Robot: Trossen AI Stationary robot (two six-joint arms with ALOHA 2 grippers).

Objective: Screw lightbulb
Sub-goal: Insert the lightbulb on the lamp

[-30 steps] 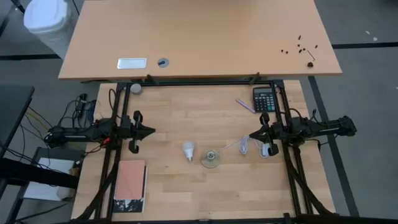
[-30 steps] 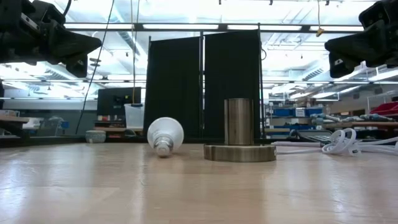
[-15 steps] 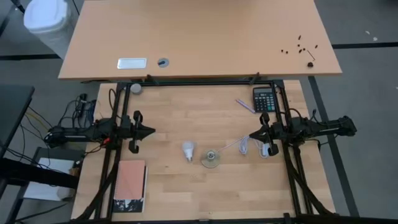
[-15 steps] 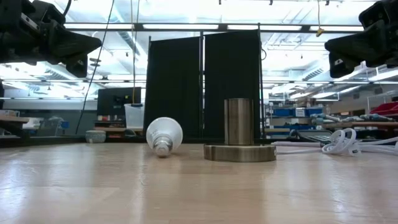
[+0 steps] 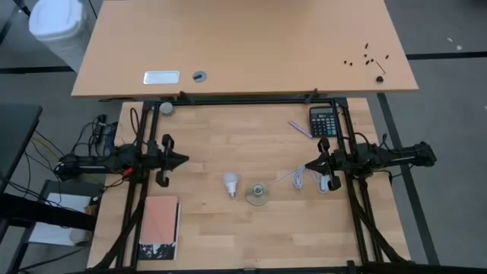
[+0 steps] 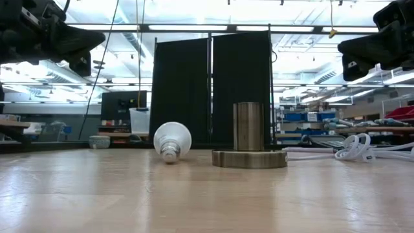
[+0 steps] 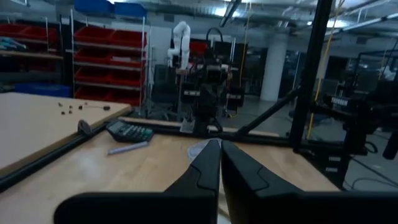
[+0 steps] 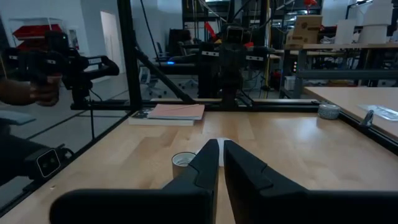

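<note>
The worktop (image 5: 228, 236) is a light wooden surface inside a dark frame, with a second, larger tabletop (image 5: 243, 46) beyond its far edge and an open workshop behind. The lightbulb (image 5: 230, 183) lies on its side near the middle, globe toward 12 o'clock and screw base toward 6 o'clock in the high view. The socket (image 5: 257, 193) stands upright just beside it at 4 o'clock, apart from it, with its white cord (image 5: 304, 178) running off toward 3 o'clock.

The left hand (image 5: 183, 160) hangs at 9 o'clock, raised above the surface, fingers together and holding nothing. The right hand (image 5: 308, 167) hangs at 3 o'clock, also raised, fingers together and empty.

Hazards, as judged from this layout:
- The bulb is round and unrestrained; a glancing contact is likely to roll it.
- The globe is smooth; a grip set off-centre may squeeze it out.
- The cord coil lies directly below the right hand; a low approach may snag it and drag the socket.
- An unheld socket may turn with the bulb.

Clearance: open wood lies between the left hand and the centre, but the cord runs between the right hand and the centre. A book (image 5: 160, 228) occupies 7 o'clock and a calculator (image 5: 323, 121) 2 o'clock, both well apart from the bulb
</note>
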